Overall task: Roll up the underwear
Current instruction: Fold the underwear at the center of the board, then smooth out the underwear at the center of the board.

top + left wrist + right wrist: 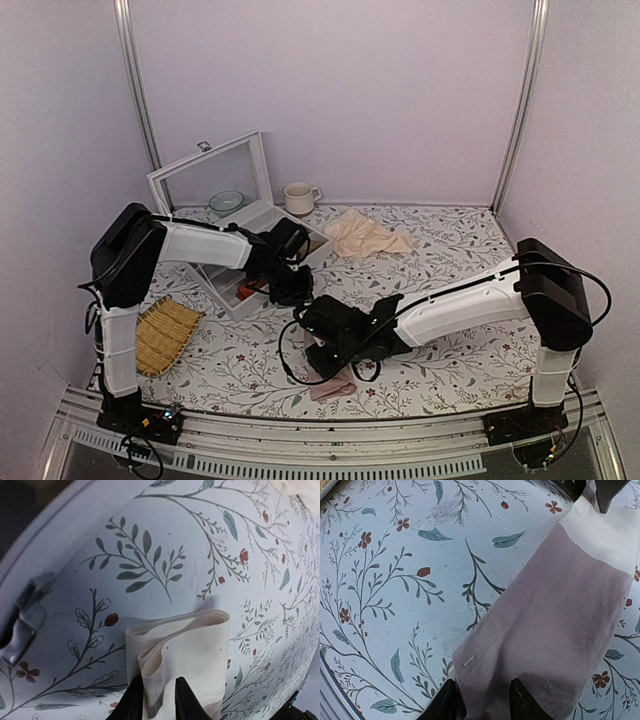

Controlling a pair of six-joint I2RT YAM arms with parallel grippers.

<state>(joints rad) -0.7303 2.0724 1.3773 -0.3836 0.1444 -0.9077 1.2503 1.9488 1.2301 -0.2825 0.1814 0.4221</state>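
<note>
One tabletop (450,240) with a leaf-and-flower print carries everything.

Two arms work over it. The left arm (200,243) rises from its base to a high elbow, and its forearm runs right across the box (267,165), with the wrist tipped down just in front of the box's right corner. The right arm (460,305) is folded at a high elbow on the far right, and its forearm stretches low and leftward to end in front of the box, just beside the left wrist.

One white box stands with its glazed lid upright. One woven tray (165,335) lies left of and in front of the box. One beige cloth (365,237) lies crumpled to the right of the box.

One underwear (335,388) lies flat on the tabletop in front of the box, mostly under the right arm. Its cream waistband end points towards the box and its pink end points away.

The left end effector (157,700) has its jaws slightly parted astride the folded waistband (190,650). The right end effector (482,700) stands wider apart, straddling the pink end (555,620) without pinching it.

One mug (298,197) stands behind the box's right corner. One pale bowl (226,202) shows through the lid, behind the box. One small red bundle (245,292) sits inside the box.
</note>
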